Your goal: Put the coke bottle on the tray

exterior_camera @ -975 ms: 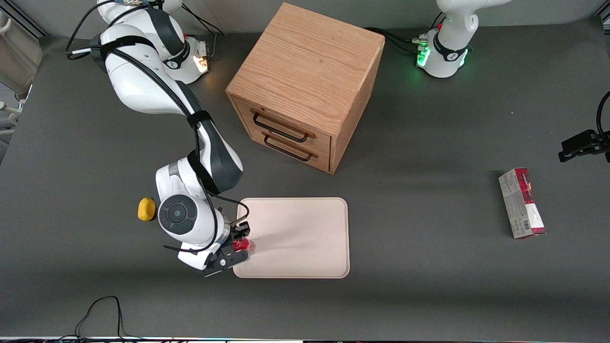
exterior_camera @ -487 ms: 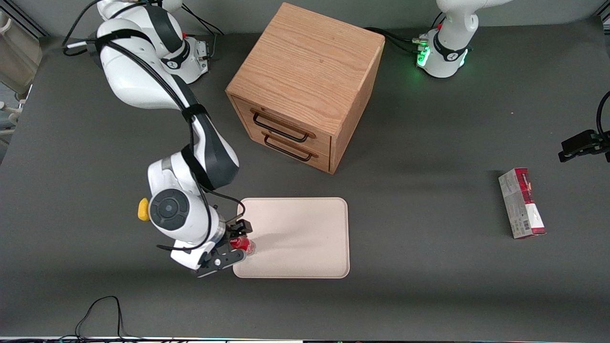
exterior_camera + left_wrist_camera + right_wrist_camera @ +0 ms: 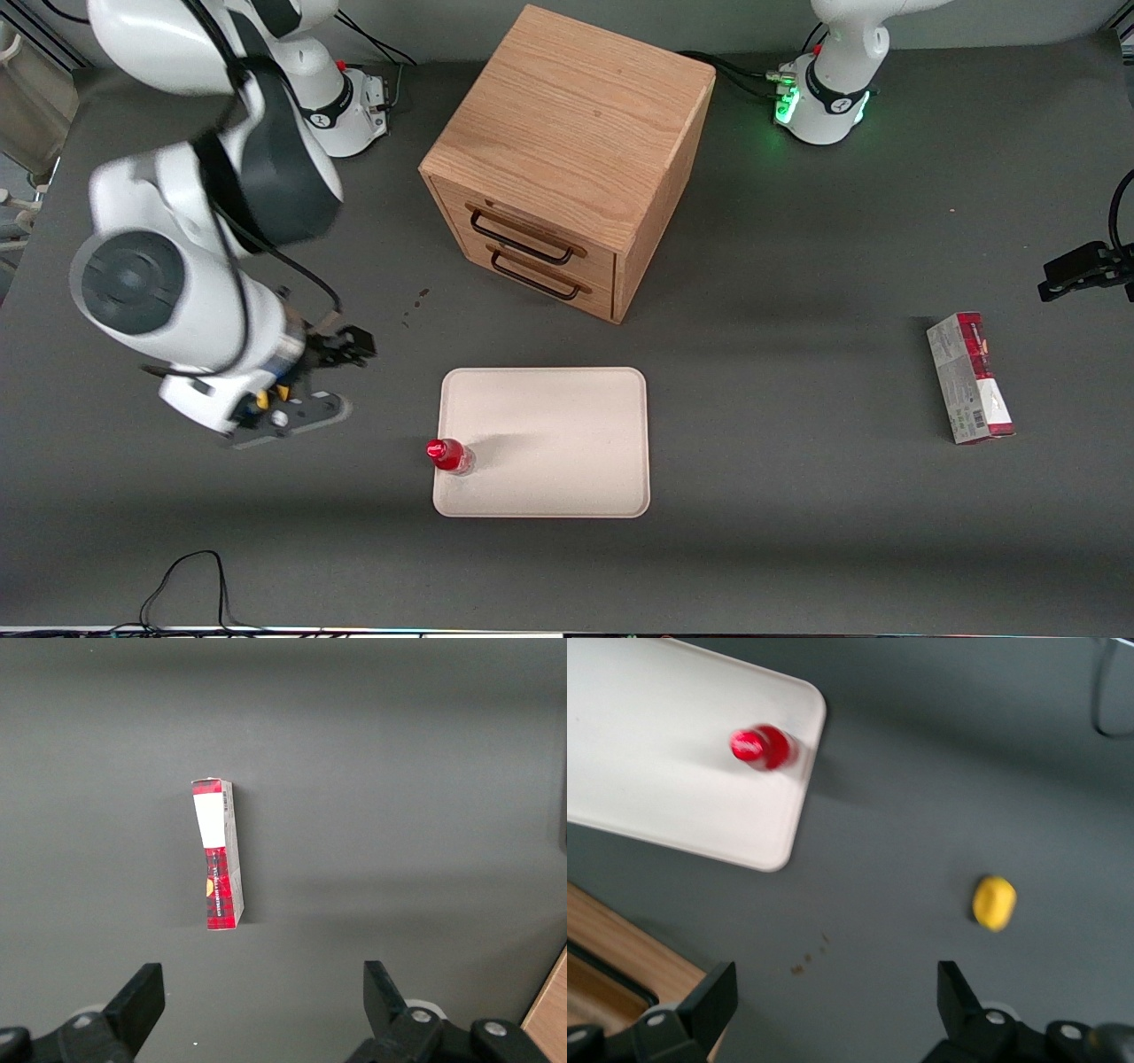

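The coke bottle [image 3: 447,455] [image 3: 757,746], small and red with a red cap, stands upright on the tray [image 3: 567,425] [image 3: 647,788], just inside the rim at the working arm's end. Nothing touches it. The tray is pale pinkish-cream and flat, with rounded corners. My right gripper [image 3: 337,378] [image 3: 835,992] is open and holds nothing. It hangs raised above the bare table, well clear of the tray toward the working arm's end and a little farther from the front camera than the bottle.
A yellow lump [image 3: 994,902] lies on the table under the gripper, mostly hidden in the front view. The wooden drawer cabinet [image 3: 567,159] stands farther back. A red-and-grey carton [image 3: 970,377] [image 3: 219,855] lies toward the parked arm's end. Small brown spots [image 3: 415,301] mark the table.
The gripper was shut on the bottle at the tray's edge. It has let go, risen and pulled away toward the working arm's end. The bottle stays standing on the tray.
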Action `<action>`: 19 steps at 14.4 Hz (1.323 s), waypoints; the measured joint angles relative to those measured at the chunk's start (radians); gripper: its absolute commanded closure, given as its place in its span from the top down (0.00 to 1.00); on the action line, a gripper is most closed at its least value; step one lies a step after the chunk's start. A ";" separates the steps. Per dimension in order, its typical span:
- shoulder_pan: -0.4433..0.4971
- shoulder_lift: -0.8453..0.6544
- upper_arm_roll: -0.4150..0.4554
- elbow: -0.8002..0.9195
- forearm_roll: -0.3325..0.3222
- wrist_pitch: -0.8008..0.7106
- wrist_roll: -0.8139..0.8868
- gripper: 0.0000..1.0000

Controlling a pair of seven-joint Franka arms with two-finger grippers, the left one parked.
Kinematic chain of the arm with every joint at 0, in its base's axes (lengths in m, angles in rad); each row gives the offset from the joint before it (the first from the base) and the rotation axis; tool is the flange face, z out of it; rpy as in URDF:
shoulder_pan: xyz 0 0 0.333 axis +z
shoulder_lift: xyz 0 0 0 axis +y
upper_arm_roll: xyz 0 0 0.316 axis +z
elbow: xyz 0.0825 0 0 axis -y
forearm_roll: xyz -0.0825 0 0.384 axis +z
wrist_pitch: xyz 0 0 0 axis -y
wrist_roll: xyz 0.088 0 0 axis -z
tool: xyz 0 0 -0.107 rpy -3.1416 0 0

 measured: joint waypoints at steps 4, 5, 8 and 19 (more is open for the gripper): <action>-0.008 -0.193 -0.079 -0.209 0.000 0.012 -0.001 1.00; -0.025 -0.253 -0.089 -0.290 0.000 0.054 -0.001 1.00; -0.124 -0.424 -0.093 -0.542 0.001 0.192 -0.045 1.00; -0.328 -0.516 0.002 -0.670 0.001 0.245 -0.106 1.00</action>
